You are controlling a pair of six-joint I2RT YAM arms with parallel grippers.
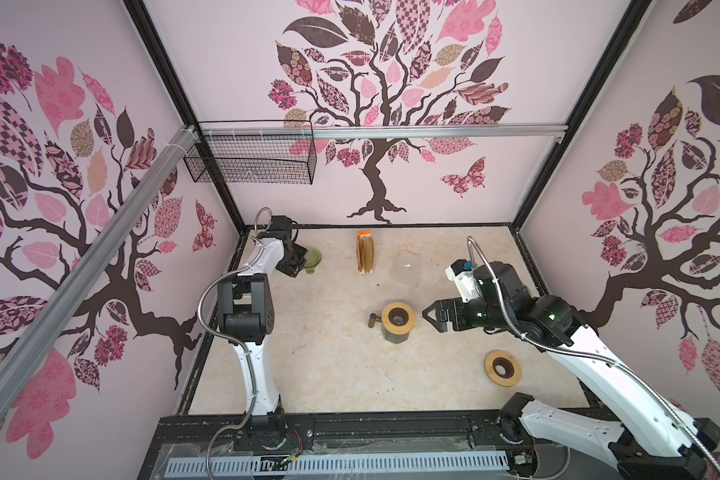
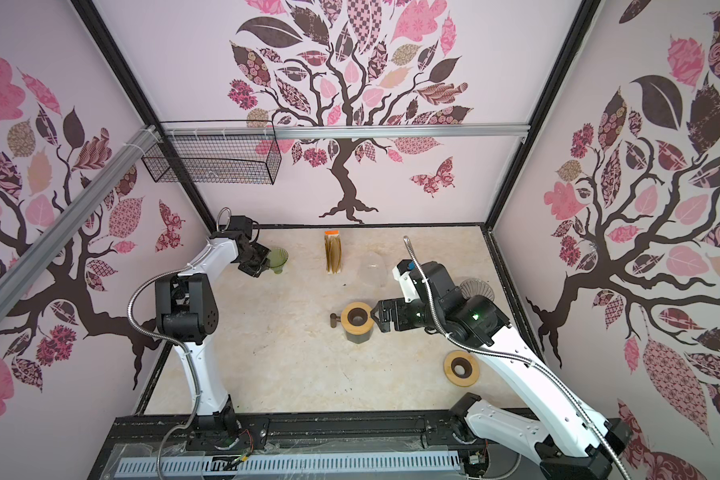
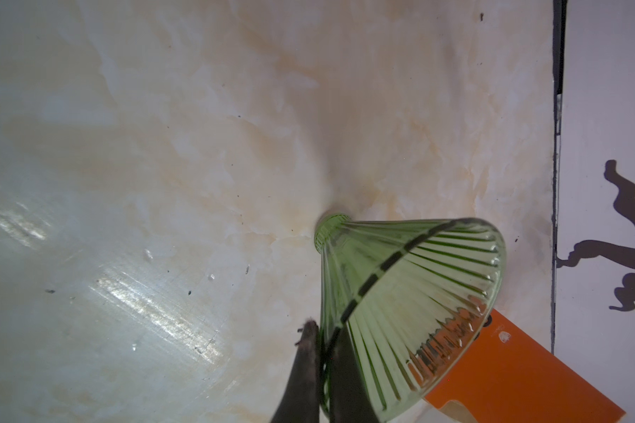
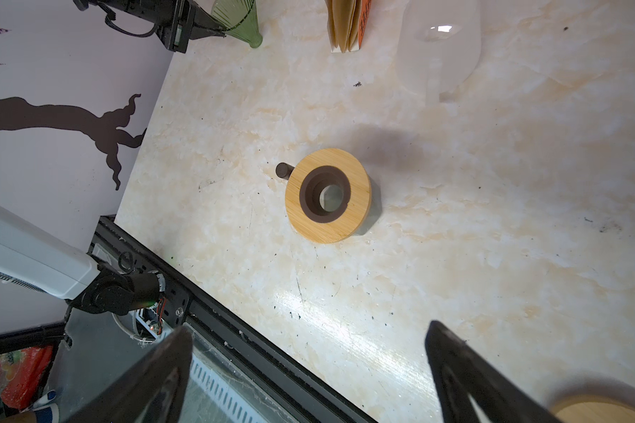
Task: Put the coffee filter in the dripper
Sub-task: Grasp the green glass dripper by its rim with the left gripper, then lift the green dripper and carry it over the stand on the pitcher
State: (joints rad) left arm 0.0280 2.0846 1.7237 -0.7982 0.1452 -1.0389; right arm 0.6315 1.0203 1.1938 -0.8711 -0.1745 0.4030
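Observation:
The green ribbed glass dripper (image 1: 312,259) (image 2: 278,261) (image 4: 237,22) is at the back left of the table, its narrow neck down on the surface. My left gripper (image 3: 321,329) (image 1: 302,257) is shut on the dripper's (image 3: 400,293) wall, one finger inside the cone and one outside. The coffee filters (image 1: 366,252) (image 2: 333,252) (image 4: 345,22) are a stack of brown papers upright in an orange-topped holder (image 3: 510,377) at the back middle. My right gripper (image 4: 308,329) (image 1: 429,316) (image 2: 376,318) is open and holds nothing. It hovers just right of a wooden ring on a dark mug.
The wooden ring on the dark mug (image 1: 398,319) (image 2: 357,319) (image 4: 329,194) stands mid-table. A second wooden ring (image 1: 503,369) (image 2: 461,368) lies at the front right. A clear glass vessel (image 1: 408,266) (image 4: 440,44) lies right of the filters. A grey ribbed cone (image 2: 476,289) shows behind the right arm.

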